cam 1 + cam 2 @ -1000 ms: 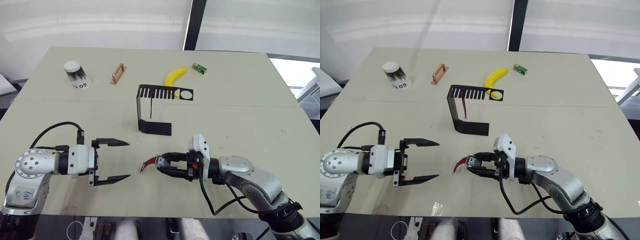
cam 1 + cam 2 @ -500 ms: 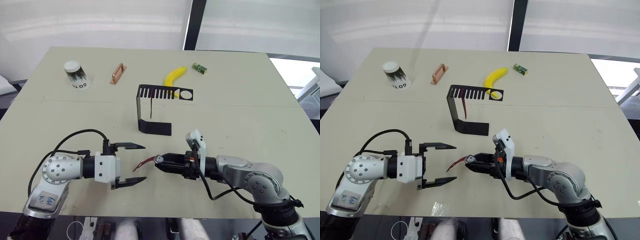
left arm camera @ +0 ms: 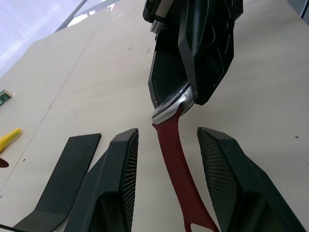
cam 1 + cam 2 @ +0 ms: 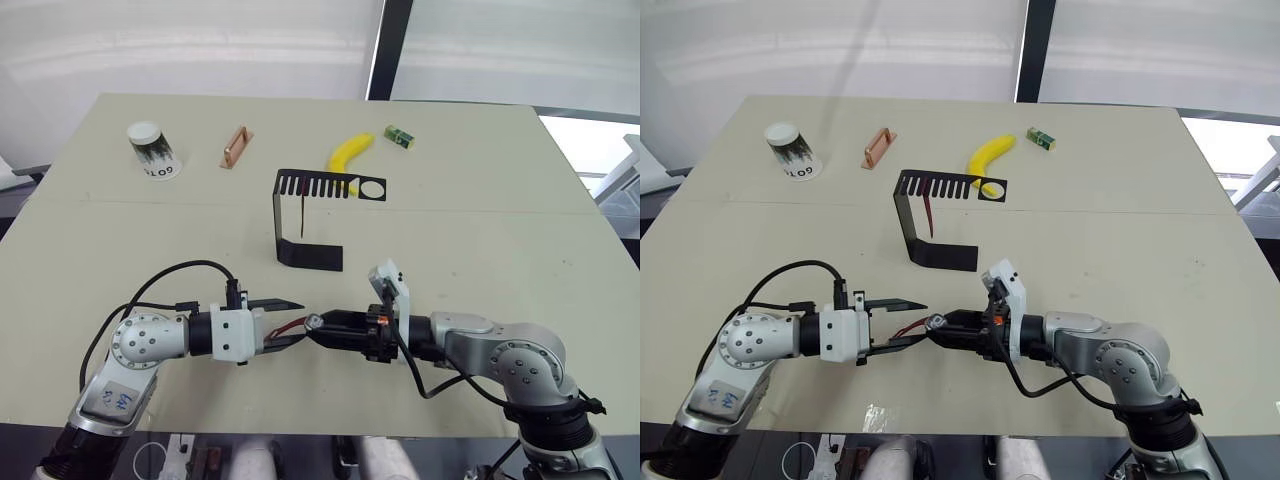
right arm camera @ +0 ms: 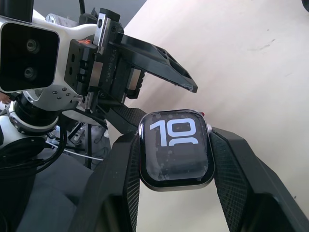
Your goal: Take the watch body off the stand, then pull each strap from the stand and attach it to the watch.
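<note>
Watch body (image 5: 176, 147) is off the stand (image 4: 305, 222), so that first step looks done. The right gripper (image 4: 322, 329) is clamping the case between its two fingers, screen lit and showing digits in the right wrist view, held low over the near part of the table (image 4: 480, 230), well in front of the stand.

One red strap (image 3: 178, 169) is hanging from the watch body's edge; in the left wrist view its end is meeting the grey rim, so it appears attached or nearly so. I cannot tell whether it is fully seated.

The left gripper (image 4: 285, 324) is facing the right one, fingers apart, one on either side of that strap, closing on it but not touching it yet as far as the left wrist view shows.

The second strap (image 4: 927, 214) is dangling from the comb slots in the stand's top arm, untouched.

Judged progress: roughly halfway. Left to do: seat or confirm the first strap, pull the second from the stand, fit it to the opposite side of the case.

Elsewhere on the table, well apart: a paper cup (image 4: 151, 149), a banana (image 4: 348, 153) and a small green box (image 4: 399, 137).
</note>
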